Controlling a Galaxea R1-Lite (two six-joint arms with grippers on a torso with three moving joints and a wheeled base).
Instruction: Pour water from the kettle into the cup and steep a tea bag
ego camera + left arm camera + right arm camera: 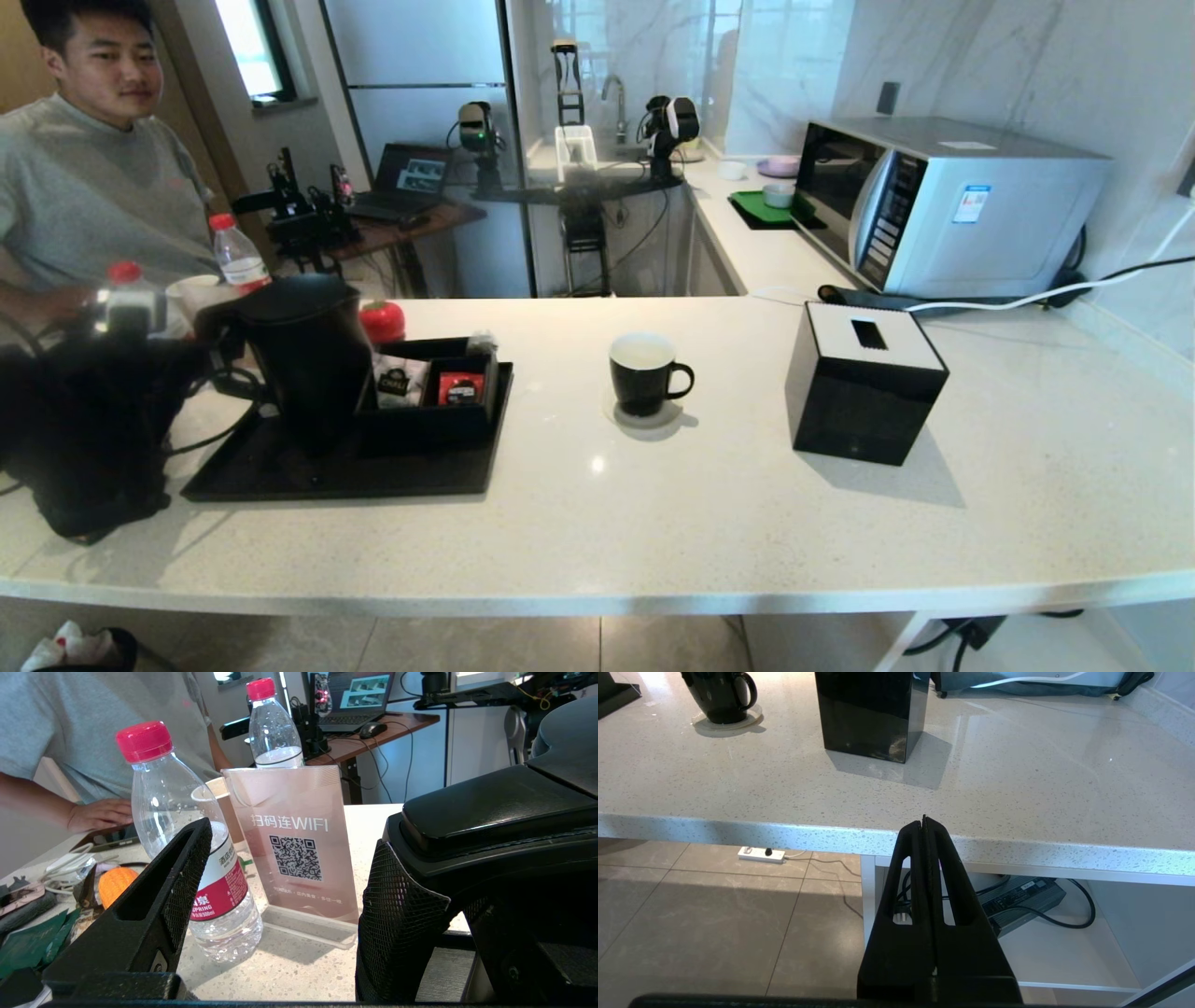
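The matte black kettle (306, 359) stands on a black tray (280, 471) at the left of the counter. My left gripper (292, 835) is open beside the kettle's handle (490, 812). One finger (402, 933) sits right under the handle, and nothing is between the fingers. The black cup (642, 373) with its white inside stands on a clear coaster at mid-counter, also in the right wrist view (720, 695). My right gripper (924, 821) is shut and empty, held low in front of the counter's front edge. The tea bag is the white sachet on the tray.
A black organiser on the tray holds a white sachet (401, 383) and a red sachet (460, 387). Red-capped bottles (187, 835), a WiFi sign (294, 844) and a paper cup (191, 294) stand behind the kettle. A black tissue box (864, 383) and a microwave (943, 205) are right. A person sits far left.
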